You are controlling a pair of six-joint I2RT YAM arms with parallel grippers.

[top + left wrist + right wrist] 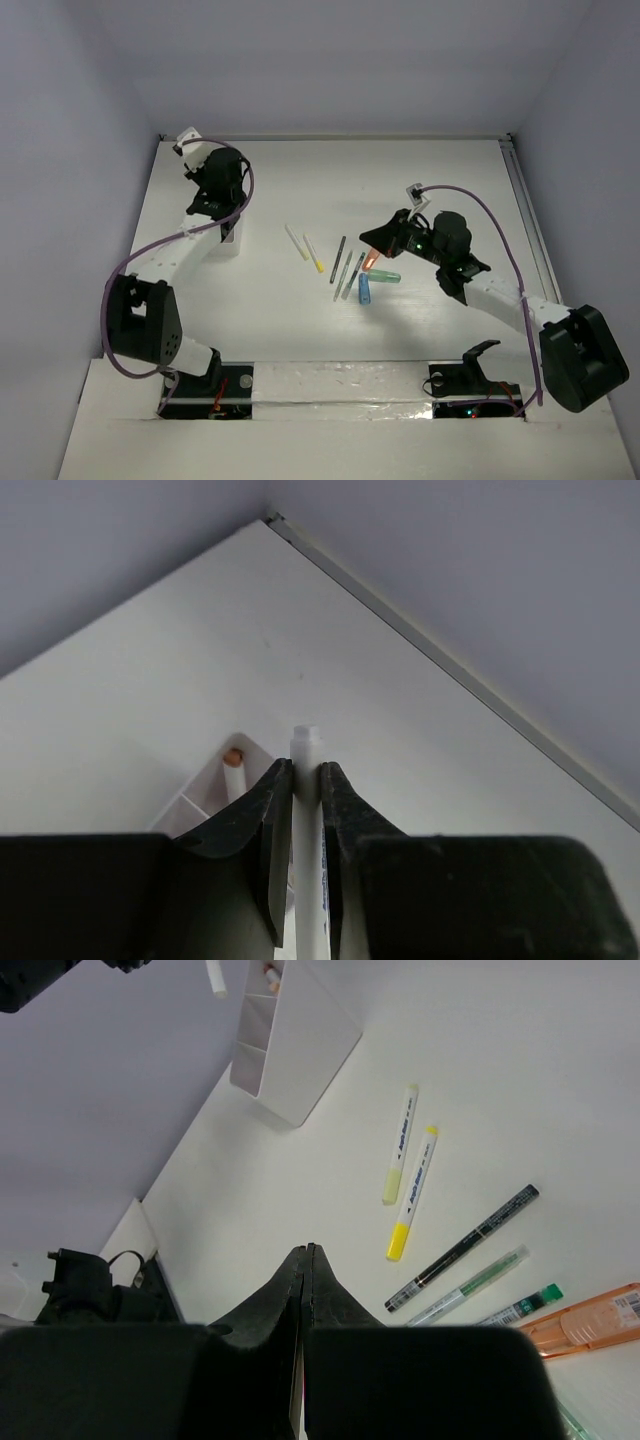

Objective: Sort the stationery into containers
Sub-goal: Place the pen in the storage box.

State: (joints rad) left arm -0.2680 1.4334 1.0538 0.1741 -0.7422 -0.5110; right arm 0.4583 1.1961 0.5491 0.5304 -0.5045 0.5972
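Far left on the desk (420,180), left pincer (305,770) is clamped on a white stick (306,738), held lengthwise over the box (205,795), likely so it drops end-first beside the orange-tipped stick (232,759) inside. Right pincer (306,1260) has jaws together, nothing visible between, hovering by the pens (338,260) mid-desk, probably lining up a pick. Blue print on the sticks is too small to read.

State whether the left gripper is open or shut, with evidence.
The left gripper is shut on a white pen: its fingers press both sides, near the box.
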